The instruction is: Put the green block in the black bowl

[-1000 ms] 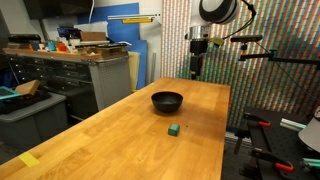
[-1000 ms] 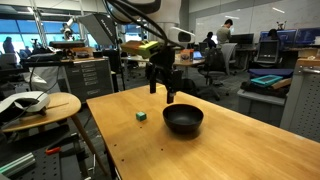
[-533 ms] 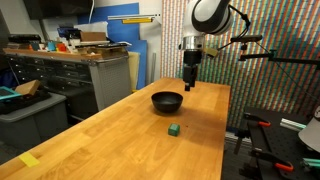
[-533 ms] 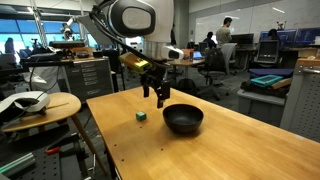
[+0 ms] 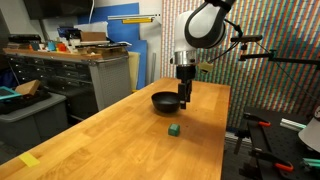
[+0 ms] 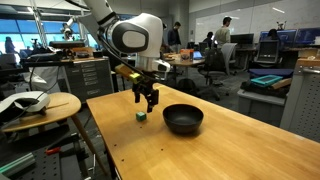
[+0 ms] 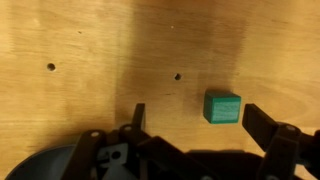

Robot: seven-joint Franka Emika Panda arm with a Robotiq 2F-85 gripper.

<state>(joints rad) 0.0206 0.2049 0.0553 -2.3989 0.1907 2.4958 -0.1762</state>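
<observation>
The green block (image 5: 174,130) is a tiny dark green cube on the wooden table, in front of the black bowl (image 5: 167,101). Both show in both exterior views: block (image 6: 141,115), bowl (image 6: 183,119). My gripper (image 6: 146,106) hangs in the air just above the block, close beside the bowl; it also shows in an exterior view (image 5: 184,101). In the wrist view the gripper (image 7: 198,118) is open and empty, and the block (image 7: 222,107) lies on the wood between the fingers, nearer the right finger (image 7: 262,124). The bowl's rim (image 7: 45,165) shows at bottom left.
The wooden table (image 5: 120,135) has small holes (image 7: 177,76) in its top. A yellow tape mark (image 5: 30,160) lies near its front corner. A round side table (image 6: 40,103) stands beside it. Cabinets and benches (image 5: 70,70) stand behind.
The arm has swung from behind the bowl toward the green block and come down, so that the gripper now hangs over the block. Block and bowl have not moved.
</observation>
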